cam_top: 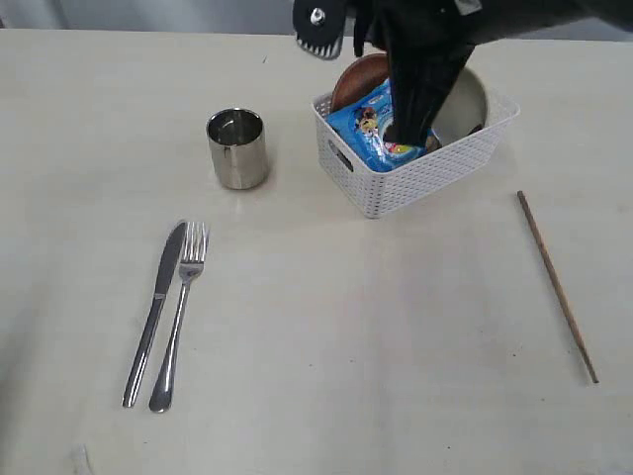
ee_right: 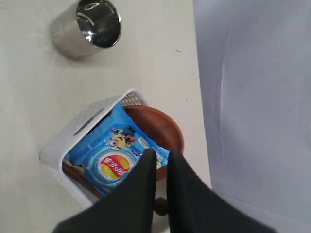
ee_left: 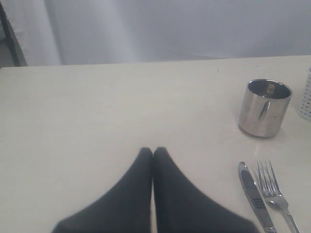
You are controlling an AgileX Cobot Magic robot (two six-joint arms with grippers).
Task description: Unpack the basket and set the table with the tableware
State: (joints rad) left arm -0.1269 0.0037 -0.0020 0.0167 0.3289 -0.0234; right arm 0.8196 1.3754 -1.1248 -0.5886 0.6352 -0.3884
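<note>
Right pincer [ee_right: 162, 154]: raised well above the basket [cam_top: 425, 173]. Its fingers are nearly together, with only a slim gap. The tips are in the air, well above the blue chip bag [cam_top: 364, 129] and the plate [cam_top: 356, 77]. Cannot tell whether anything is pinched.

Left pincer [ee_left: 153, 151]: fingers pressed together, nothing between them, over bare worktop [cam_top: 346, 327] toward the left side.

Basket: close to the far edge of the worktop, right of middle, turned askew to that edge.
- The plate stands tilted at the basket's far-left end, its rim above the wall.
- The chip bag leans in front of the plate.
- The off-white bowl [cam_top: 465, 104] is at the right end, partly hidden by the arm.

Outside the basket:
- The steel cup [cam_top: 237, 148] stands upright left of the basket, near it but apart.
- The knife [cam_top: 153, 312] and fork [cam_top: 178, 317] lie side by side in the near-left part of the worktop, knife on the left. The blade and tines point to the far edge and the handles end short of the near edge.
- The chopstick lies slanted near the right edge, well apart from the basket. This is one stick, not a pair.

Open room: a broad bare stretch runs from the fork across the middle to the chopstick, and from the basket's near wall to the near edge. The far-left corner is also bare.
</note>
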